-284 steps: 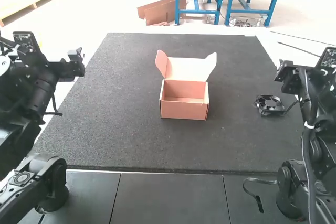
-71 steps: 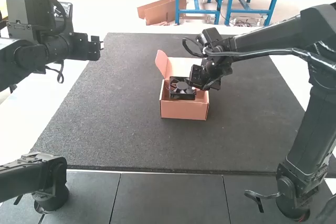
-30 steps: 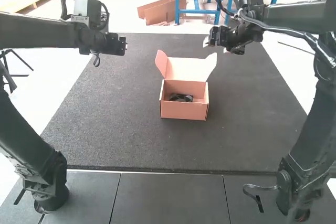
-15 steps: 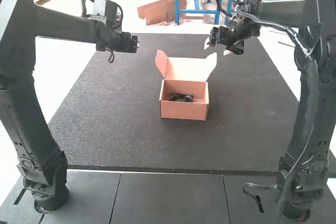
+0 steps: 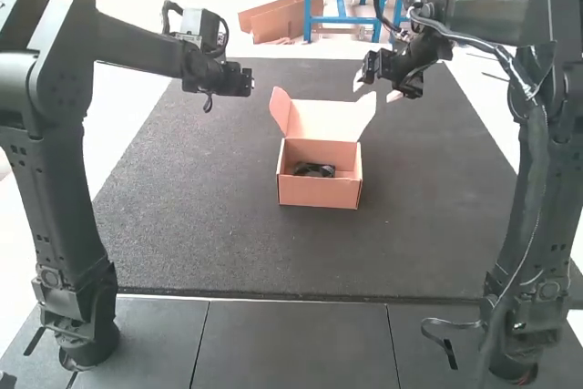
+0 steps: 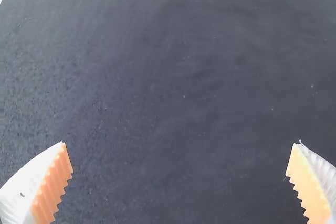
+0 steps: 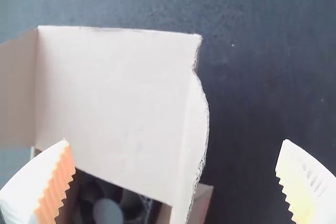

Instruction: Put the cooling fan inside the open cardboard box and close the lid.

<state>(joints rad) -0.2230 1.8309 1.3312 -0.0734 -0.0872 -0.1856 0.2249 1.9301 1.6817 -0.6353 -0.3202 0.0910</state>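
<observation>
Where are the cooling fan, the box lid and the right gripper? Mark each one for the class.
cooling fan (image 5: 314, 169), high view, on its dark frame.
box lid (image 5: 324, 118), high view, middle of the upright flap's inner face.
right gripper (image 5: 379, 87), high view, midway between its open fingertips.

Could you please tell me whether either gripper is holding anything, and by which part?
Nothing is held; the left gripper and right gripper are both open.

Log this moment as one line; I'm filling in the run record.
fan: in box | lid: open, upright | left gripper: open, over mat | right gripper: open, above lid | closing: not done
</observation>
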